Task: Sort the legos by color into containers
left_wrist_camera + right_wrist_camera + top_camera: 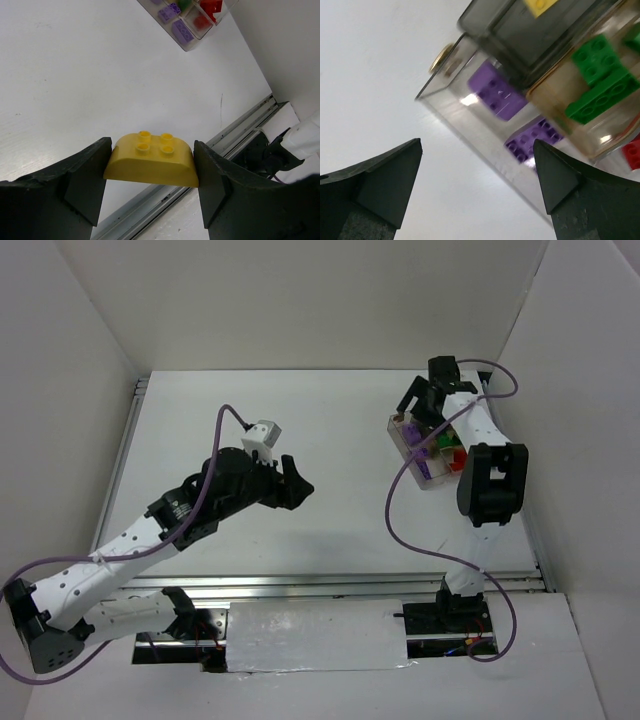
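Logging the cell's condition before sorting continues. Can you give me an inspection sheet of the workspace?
Surface: white table, metal rail along its edges.
Job's things: yellow brick held off the table; tray at right rear holds purple bricks, green bricks, red brick.
Clutter: nothing seen.
Tools: left tool shut on yellow brick; right tool open at the tray.
Cables: purple cable loops over the table.
Surroundings: white walls; silver sheet at near edge.

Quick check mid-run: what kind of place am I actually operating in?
Most likely a lab robot test cell: a white table boxed in by plain white panels, aluminium rails along its near edge, and purple cables trailing loose.
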Controlling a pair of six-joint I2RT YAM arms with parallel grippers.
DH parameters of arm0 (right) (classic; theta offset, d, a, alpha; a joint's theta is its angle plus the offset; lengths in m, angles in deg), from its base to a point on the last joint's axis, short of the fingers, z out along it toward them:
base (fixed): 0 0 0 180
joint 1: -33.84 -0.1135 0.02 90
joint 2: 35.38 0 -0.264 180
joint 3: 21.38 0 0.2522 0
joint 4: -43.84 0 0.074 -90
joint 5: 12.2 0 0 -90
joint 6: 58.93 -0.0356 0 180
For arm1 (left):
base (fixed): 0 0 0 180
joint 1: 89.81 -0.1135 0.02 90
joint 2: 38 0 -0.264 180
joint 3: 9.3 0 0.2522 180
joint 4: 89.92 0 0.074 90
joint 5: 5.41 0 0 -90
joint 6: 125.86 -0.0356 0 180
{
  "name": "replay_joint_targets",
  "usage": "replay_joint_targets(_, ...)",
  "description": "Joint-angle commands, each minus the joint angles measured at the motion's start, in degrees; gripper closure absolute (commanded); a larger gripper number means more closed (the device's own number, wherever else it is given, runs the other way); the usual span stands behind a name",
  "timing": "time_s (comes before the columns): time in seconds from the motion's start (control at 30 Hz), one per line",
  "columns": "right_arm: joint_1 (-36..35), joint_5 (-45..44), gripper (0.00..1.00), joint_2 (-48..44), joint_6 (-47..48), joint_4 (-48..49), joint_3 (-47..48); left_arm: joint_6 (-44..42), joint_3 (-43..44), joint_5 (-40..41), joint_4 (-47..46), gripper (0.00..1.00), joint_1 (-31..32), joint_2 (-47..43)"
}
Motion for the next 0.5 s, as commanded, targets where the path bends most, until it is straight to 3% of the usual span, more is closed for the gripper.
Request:
replay_joint_targets(0.0, -1.09, 13.86, 0.0, -11.96, 0.42, 2.32, -4.44, -0.42, 3.05, -0.96, -3.58, 1.0, -1.16, 1.94)
replay_joint_targets(0.07, -2.14, 27.8, 0.01, -21.54, -0.46, 8.21, -13.85, -4.63, 2.88, -1.41, -6.9, 1.0, -1.17, 2.56)
replay_joint_targets(0.13, -6.86, 32.0, 0.01, -30.3, -1.87, 9.54, -19.21, -10.57, 1.83, -0.09, -9.72, 1.0, -0.99, 2.74)
replay_joint_targets(0.3, -21.47, 29.91, 0.0, -40.02, -0.29, 6.04, -21.61, -26.76, -8.35, -5.44, -26.75, 1.0, 0.24, -0.42)
replay_joint_targets(0.47, -27.36, 36.32, 0.04, -43.01, -1.78, 6.2, -23.98, -32.49, -7.06, -12.82, -25.47, 1.0, 0.41, 2.03)
